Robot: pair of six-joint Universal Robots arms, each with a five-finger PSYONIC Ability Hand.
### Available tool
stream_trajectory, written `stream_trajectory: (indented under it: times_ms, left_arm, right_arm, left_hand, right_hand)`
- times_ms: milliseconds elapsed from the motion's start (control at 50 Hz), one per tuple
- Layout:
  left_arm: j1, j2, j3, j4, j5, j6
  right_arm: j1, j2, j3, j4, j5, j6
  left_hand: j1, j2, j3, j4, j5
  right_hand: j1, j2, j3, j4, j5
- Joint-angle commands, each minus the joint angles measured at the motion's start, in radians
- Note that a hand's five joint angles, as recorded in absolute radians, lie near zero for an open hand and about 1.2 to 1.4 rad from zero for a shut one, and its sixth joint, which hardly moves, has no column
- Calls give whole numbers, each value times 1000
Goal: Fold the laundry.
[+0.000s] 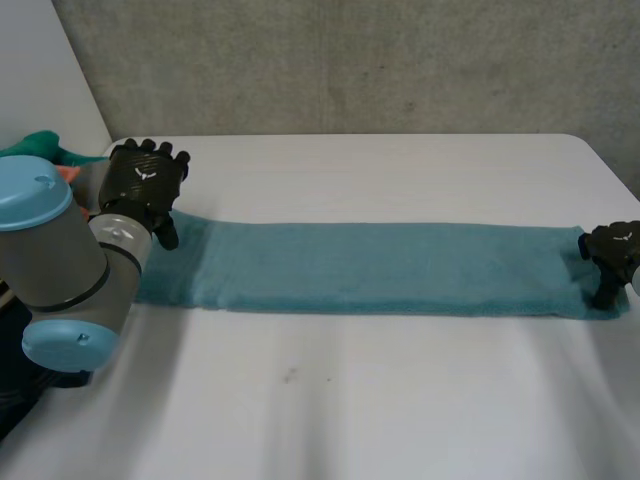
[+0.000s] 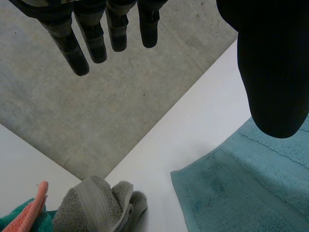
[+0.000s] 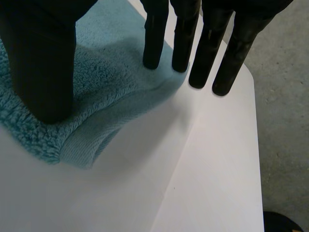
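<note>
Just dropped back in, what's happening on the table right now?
A teal towel lies stretched out as a long strip across the white table. The left robot hand is over its left end, fingers straight, holding nothing. The right robot hand is at the right end, fingers straight, thumb resting on the towel's corner. A heap of other laundry sits near the left end.

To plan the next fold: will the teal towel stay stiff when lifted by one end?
Probably floppy: the teal towel lies limp and flat, edges soft and rounded. Its fuzzy pile likely grips, not slips.
</note>
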Motion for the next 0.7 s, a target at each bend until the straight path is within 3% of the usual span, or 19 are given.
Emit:
stream_trajectory:
  times_ms: [20,240,460,620,700]
  left_arm:
    - [-3,0,-1,0,0,1]
    - [0,22,-1,0,0,0]
    - [2,38,-2,-14,0,0]
    - [0,49,-16,-14,0,0]
    - [2,55,-18,-15,-1,0]
  right_arm:
    - [-22,-11,0,9,-1,6]
    - [-81,-83,-5,27,10,8]
    - [-244,-71,-123,44,11,-87]
    - [-247,-81,-195,106,8,-234]
    - [-171,-120,-210,107,-2,-267]
  left_hand:
    - [-28,-26,-34,-28,-49]
    - [-28,-26,-34,-28,-49]
    - [-28,-26,-34,-28,-49]
    - [-28,-26,-34,-28,-49]
    - [-28,-26,-34,-28,-49]
  right_hand:
    - [975,915,906,905,926]
    - [979,919,909,909,930]
    - [979,919,909,909,930]
    - [979,919,909,909,930]
    - [979,919,909,909,930]
